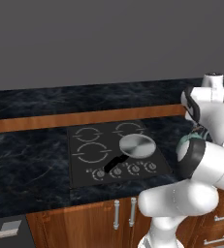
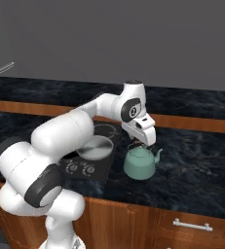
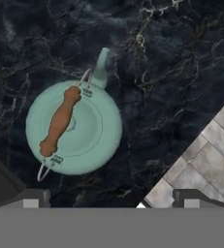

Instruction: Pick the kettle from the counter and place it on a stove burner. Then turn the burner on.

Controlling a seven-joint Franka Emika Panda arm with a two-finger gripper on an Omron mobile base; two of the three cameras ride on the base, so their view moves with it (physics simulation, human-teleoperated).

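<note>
Kettle [image 3: 73,127], mint-green, upright on tabletop [image 2: 196,160] just right of cooktop [image 1: 116,152]; fingers [image 3: 33,197] apart, above and off-centre: judged best to centre over the brown grip [image 3: 60,121], descend, then clamp.

The long black marbled stone table [image 2: 196,160] is running across the middle of the right base frame. The squat mint-green kettle [image 2: 140,164] is sitting on it at centre, just right of the black glass cooktop [image 2: 92,168], where a flat round silver pan [image 2: 95,147] is resting.
</note>
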